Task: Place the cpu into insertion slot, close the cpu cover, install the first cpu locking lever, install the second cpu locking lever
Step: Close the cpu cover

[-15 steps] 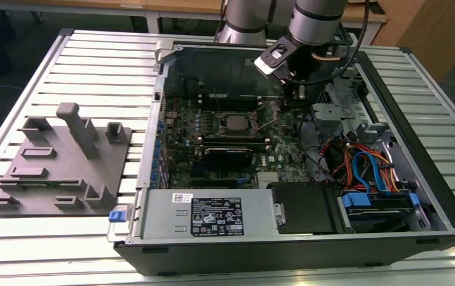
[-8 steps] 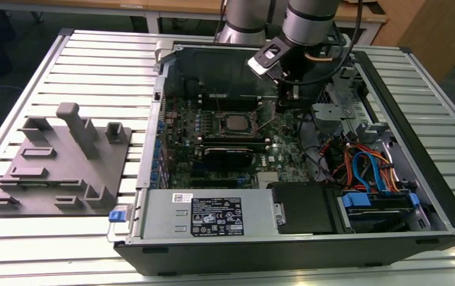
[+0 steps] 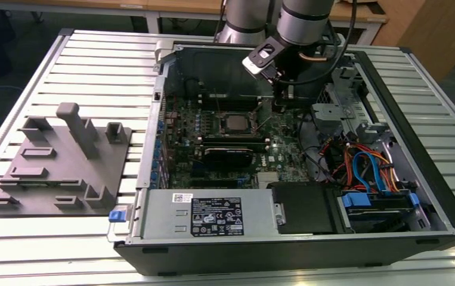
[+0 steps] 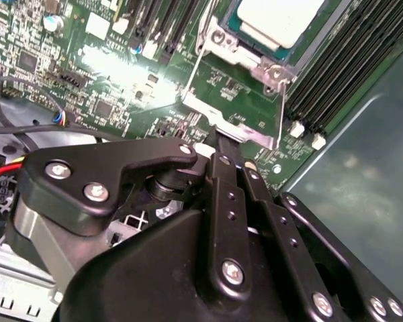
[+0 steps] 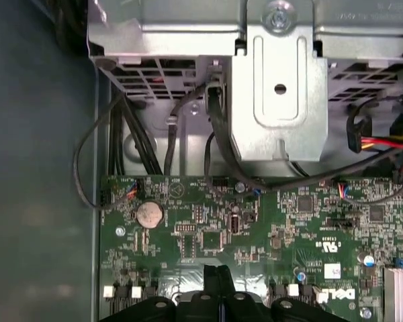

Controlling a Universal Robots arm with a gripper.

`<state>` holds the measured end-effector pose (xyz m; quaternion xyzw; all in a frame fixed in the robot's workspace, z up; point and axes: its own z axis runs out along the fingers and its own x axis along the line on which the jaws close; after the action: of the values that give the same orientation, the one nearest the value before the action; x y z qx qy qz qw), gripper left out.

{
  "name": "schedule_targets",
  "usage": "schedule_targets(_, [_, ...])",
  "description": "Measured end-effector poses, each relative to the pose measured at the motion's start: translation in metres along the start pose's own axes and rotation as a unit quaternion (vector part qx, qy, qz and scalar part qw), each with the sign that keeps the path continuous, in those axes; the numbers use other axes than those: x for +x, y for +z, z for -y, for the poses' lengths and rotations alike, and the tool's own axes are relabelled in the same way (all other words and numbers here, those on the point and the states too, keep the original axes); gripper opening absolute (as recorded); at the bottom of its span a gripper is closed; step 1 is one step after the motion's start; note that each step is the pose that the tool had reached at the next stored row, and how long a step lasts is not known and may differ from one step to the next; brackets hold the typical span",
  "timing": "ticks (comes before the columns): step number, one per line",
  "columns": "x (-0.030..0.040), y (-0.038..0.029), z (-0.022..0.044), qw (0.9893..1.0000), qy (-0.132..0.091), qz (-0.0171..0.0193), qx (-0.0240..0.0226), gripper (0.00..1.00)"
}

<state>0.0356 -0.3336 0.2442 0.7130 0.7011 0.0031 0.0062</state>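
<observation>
Step 1 of 4 looks done: the cpu (image 4: 279,19) sits flat in the insertion slot (image 4: 252,52). The cpu cover (image 4: 221,119) seems tipped up off it, since I can see green board through its cut-out, so I reckon the other 3 steps are left. My end effector (image 4: 223,153) has its fingers pressed together, tip right at the cover's free edge. Can't tell if it's pinching anything.
</observation>
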Motion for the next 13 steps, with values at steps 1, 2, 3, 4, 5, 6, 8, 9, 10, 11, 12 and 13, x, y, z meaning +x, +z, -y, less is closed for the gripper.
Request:
schedule_targets(1, [0.0000,0.0000,0.0015,1.0000,0.000,0.0000,0.0000,0.10])
schedule_targets(2, [-0.0001,0.0000,0.0029,1.0000,0.000,0.0000,0.0000,0.10])
schedule_targets(3, [0.0000,0.0000,0.0042,1.0000,0.000,-0.0001,0.0000,0.10])
schedule_targets(4, [-0.0001,0.0000,0.0054,1.0000,0.000,-0.0001,0.0000,0.10])
schedule_targets(5, [0.0001,-0.0001,0.0071,1.0000,0.000,0.0000,0.0000,0.10])
schedule_targets(6, [0.0001,-0.0001,0.0086,1.0000,0.000,0.0000,0.0000,0.10])
schedule_targets(8, [0.0000,-0.0001,0.0099,1.0000,0.000,-0.0001,0.0000,0.10])
schedule_targets(9, [0.0000,-0.0001,0.0105,1.0000,0.000,-0.0001,0.0000,0.10])
schedule_targets(10, [0.0000,-0.0001,0.0109,1.0000,0.000,-0.0001,0.0000,0.10])
schedule_targets(11, [0.0000,-0.0001,0.0110,1.0000,0.000,-0.0001,0.0000,0.10])
schedule_targets(12, [0.0000,-0.0001,0.0111,1.0000,0.000,-0.0001,0.0000,0.10])
schedule_targets(13, [0.0000,-0.0001,0.0113,1.0000,0.000,-0.0001,0.0000,0.10])
